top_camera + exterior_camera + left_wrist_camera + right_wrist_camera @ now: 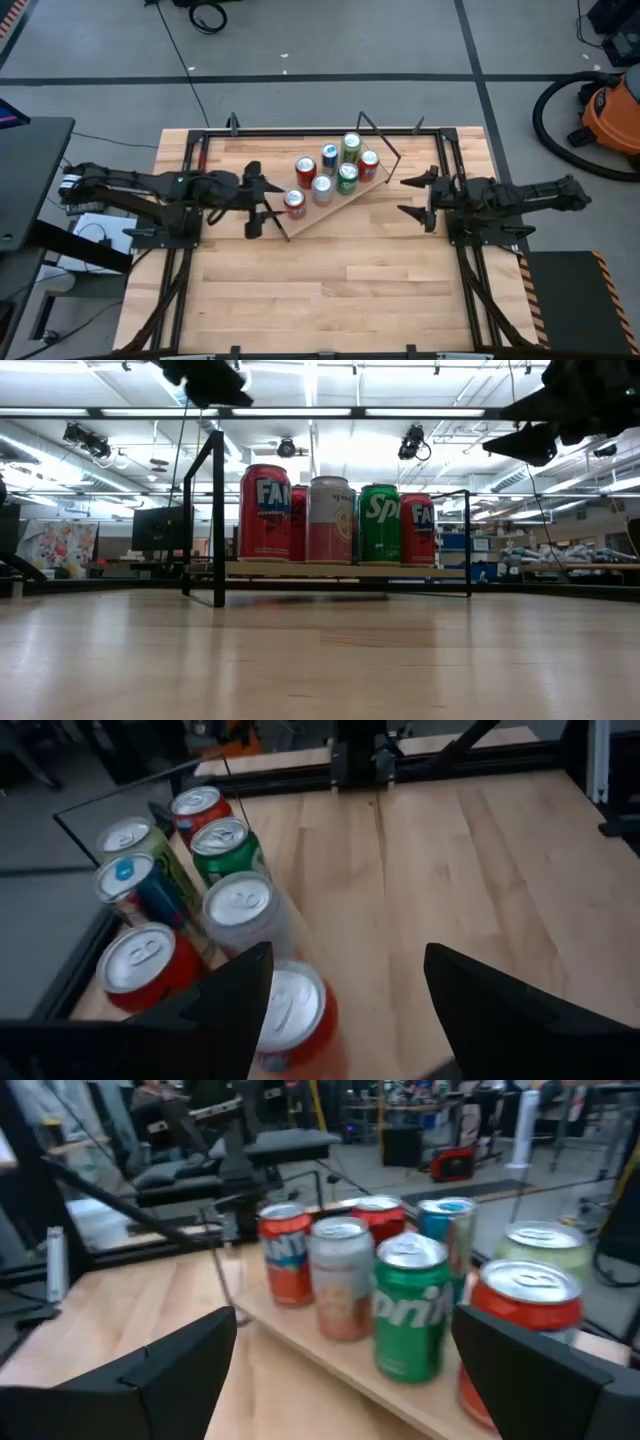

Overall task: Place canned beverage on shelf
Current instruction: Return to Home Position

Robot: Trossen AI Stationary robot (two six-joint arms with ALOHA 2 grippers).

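Note:
The shelf [336, 206] is a light-wood board with black rod frames [381, 137] at its short ends, lying slantwise at the table's far middle. Several cans stand upright on it on their bases: three red, a silver one [322, 188], a green one [347, 177], a blue one [329, 155] and a yellow-green one [351, 146]. The nearest red can [294, 203] stands at the board's left end and shows in the left wrist view [298, 1008]. My left gripper [262, 200] is open and empty, above and just left of that can. My right gripper [414, 198] is open and empty, right of the shelf.
A black rail frame [300, 131] runs around the table's edges. Bare wooden tabletop [330, 290] lies between the shelf and the near edge. In the low view the cans [330, 520] stand in a row on the raised board [340, 570], with both grippers high above them.

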